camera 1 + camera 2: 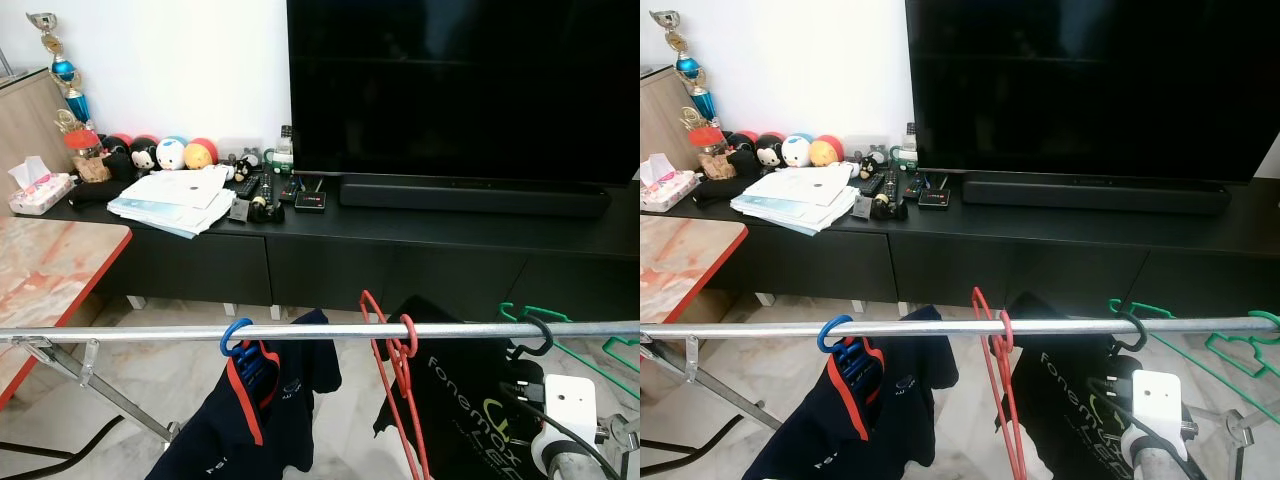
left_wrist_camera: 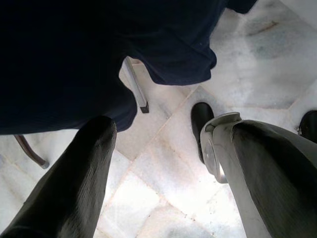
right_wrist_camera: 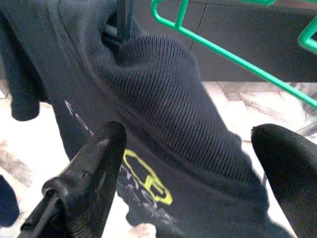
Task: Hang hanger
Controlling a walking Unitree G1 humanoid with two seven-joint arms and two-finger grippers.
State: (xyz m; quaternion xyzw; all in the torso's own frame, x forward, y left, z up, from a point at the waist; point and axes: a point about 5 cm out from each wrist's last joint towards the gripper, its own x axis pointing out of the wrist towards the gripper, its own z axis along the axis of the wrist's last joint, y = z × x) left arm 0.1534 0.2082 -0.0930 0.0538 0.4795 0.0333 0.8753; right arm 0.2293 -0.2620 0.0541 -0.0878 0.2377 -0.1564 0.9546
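A black TV console (image 1: 420, 240) stands behind the clothes rail (image 1: 300, 331).

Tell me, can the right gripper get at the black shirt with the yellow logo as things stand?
Probably yes. The right gripper is open right in front of the black shirt, whose ribbed collar lies between its fingers. Nothing stands between; the green hanger hangs behind the shirt.

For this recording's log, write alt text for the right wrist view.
The right gripper, fingers open, faces a black shirt with a yellow-green logo, hung on a dark hanger. A green hanger slants behind it, before a dark cabinet and pale floor.
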